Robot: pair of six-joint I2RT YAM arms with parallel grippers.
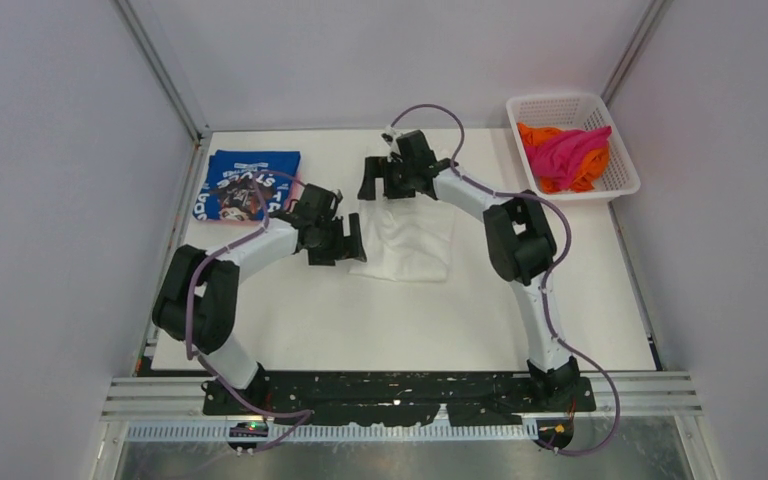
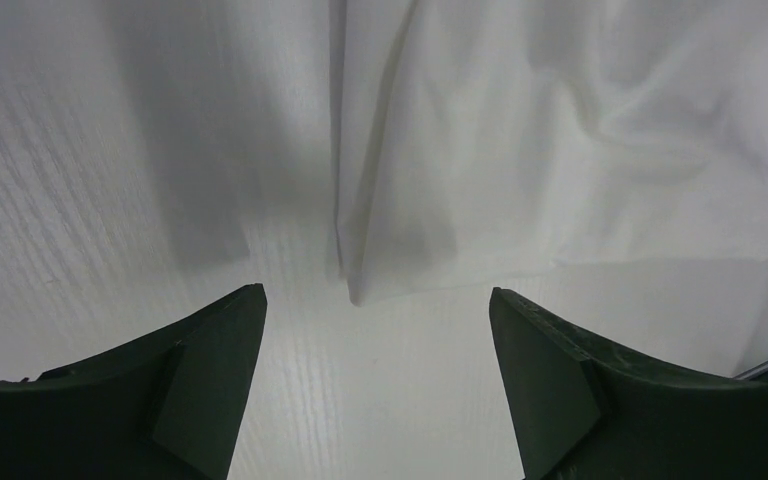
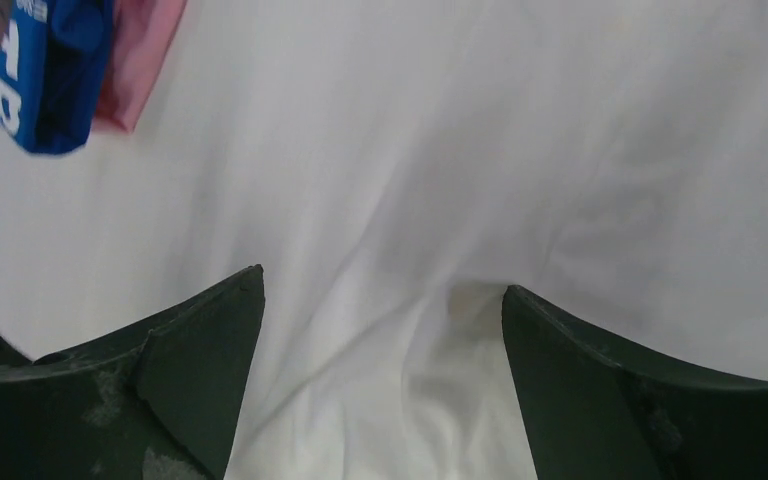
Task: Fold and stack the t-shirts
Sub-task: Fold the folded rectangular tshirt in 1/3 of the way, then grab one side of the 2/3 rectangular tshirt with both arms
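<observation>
- Biggest first: the white surface (image 1: 360, 330) fills the top view, walls on three sides, both arm bases at the near edge.
- White t-shirt (image 1: 410, 245) lies mid-surface as a rough rectangle, flat but w/ soft wrinkles. We see it up close in both wrist views: left wrist shows a long edge & a lower corner (image 2: 560, 150) resting on the surface, right wrist shows rumpled cloth (image 3: 520, 150) across nearly the whole frame.
- Blue t-shirt (image 1: 248, 182), folded, white lettering & dark graphic facing up, sits at the far-left corner, well apart from the white one. Right wrist catches a corner of it (image 3: 45, 70) top-left.
- White mesh basket (image 1: 622, 150) at the far-right corner, on the surface.
- Inside it, a magenta t-shirt (image 1: 575, 150) bunched on top of an orange t-shirt (image 1: 538, 135), both crumpled.
- Pink t-shirt (image 3: 145, 55) peeks out from under the blue one, only an edge showing.
- Left gripper (image 1: 353, 240) is down at the white shirt's left edge; wrist view has it (image 2: 375, 300) spread wide, nothing between the fingers (image 2: 210, 360), the shirt's corner just ahead of the gap.
- Right gripper (image 1: 372, 185) is over the shirt's far-left corner; wrist view shows it (image 3: 380, 285) spread wide too, fingers (image 3: 200, 350) either side of a cloth ridge, not clamped on it.
</observation>
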